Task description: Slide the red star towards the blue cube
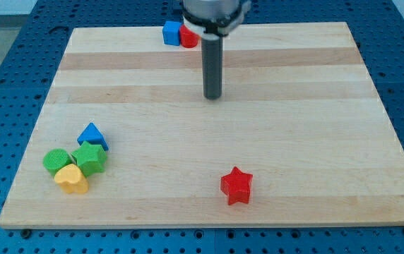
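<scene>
The red star [236, 185] lies near the view's bottom, right of centre, on the wooden board [294, 106]. The blue cube [171, 32] sits at the board's top edge, touching a red block [188, 37] on its right. My tip [212, 96] stands on the board's upper middle, well above the red star and below and right of the blue cube, touching no block.
At the view's lower left sits a cluster: a blue triangular block [92, 135], a green star-like block [89, 156], a green round block [56, 160] and a yellow heart-like block [71, 179]. The board rests on a blue perforated table.
</scene>
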Controlling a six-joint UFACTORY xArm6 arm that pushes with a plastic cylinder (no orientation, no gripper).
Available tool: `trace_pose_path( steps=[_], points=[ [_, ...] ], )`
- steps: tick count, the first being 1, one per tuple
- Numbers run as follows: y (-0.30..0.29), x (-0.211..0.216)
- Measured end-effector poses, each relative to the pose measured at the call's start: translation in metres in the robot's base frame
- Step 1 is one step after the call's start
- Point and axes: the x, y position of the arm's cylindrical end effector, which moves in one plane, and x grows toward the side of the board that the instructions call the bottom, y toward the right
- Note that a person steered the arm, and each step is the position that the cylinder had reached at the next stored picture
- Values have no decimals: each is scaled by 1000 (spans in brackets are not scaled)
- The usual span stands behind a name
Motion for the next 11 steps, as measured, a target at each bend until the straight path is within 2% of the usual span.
trace_pose_path(
  steps=[2,3,4,5,7,10,11],
  points=[
    [20,82],
    [83,107],
    [108,154],
    [103,201],
    [54,171],
    [10,197],
    [-23,180]
  ],
)
